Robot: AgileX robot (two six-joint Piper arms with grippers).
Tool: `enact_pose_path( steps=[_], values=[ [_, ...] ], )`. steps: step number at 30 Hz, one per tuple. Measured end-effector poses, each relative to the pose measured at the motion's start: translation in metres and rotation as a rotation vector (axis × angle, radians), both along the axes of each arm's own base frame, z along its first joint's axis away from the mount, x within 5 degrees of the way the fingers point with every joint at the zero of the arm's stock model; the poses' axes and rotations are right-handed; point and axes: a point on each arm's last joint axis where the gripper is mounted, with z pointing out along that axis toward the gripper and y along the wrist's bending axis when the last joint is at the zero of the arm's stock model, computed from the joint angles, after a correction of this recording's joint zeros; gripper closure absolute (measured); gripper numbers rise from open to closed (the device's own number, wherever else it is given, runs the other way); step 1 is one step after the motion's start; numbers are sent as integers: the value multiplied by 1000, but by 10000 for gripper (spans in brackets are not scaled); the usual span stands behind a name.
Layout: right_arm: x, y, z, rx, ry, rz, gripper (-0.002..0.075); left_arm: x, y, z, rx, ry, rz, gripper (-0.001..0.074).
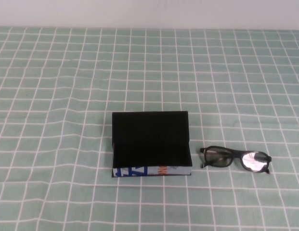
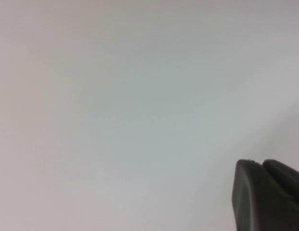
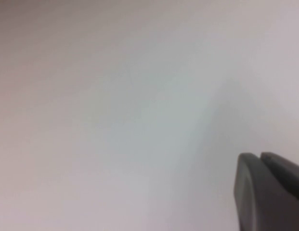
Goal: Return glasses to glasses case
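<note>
The black glasses case [image 1: 149, 139] lies in the middle of the table in the high view, its white front edge [image 1: 151, 171] with blue and orange print facing me. It looks open, with a black inside and nothing in it. The black thick-framed glasses [image 1: 235, 159] lie on the cloth just right of the case, apart from it, one lens reflecting light. Neither arm shows in the high view. My left gripper [image 2: 261, 162] and my right gripper [image 3: 260, 155] each show only in their own wrist view, fingers pressed together, in front of a blank pale surface.
A green tablecloth [image 1: 67, 96] with a white grid covers the table. A pale wall [image 1: 149, 12] runs along the far edge. Nothing else lies on the cloth.
</note>
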Motion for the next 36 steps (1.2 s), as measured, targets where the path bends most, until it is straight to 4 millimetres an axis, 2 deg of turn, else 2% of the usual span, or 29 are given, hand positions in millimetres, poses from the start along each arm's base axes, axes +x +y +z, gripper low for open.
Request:
enact_pose_path(
  steps=[3,5,9,12,15,21,25,28,31,36],
  values=[
    [43,2,12,-85,285,-28,739,22,-1,-2,70,235,61,741],
    [74,3,11,-125,474,-25,739,41,-3,-10,128,401,94,741],
    [139,5,-13,-112,848,40,739,73,-7,-38,216,768,136,741],
    [170,7,-36,-114,1032,70,739,86,-8,-54,304,960,167,741],
    [188,8,-49,-141,1120,87,739,94,-9,-62,356,1055,183,741],
    [217,29,-79,-229,1294,200,739,101,-11,-61,333,1037,179,741],
    [239,53,-102,-506,1411,313,739,105,-13,-54,319,951,168,740],
    [249,72,-110,-709,1478,421,739,107,-13,-50,321,901,170,740],
    [257,85,-112,-882,1527,515,739,109,-14,-46,325,850,173,740],
    [262,101,-132,-1198,1541,674,739,116,-18,-48,394,846,148,741]
  ],
)
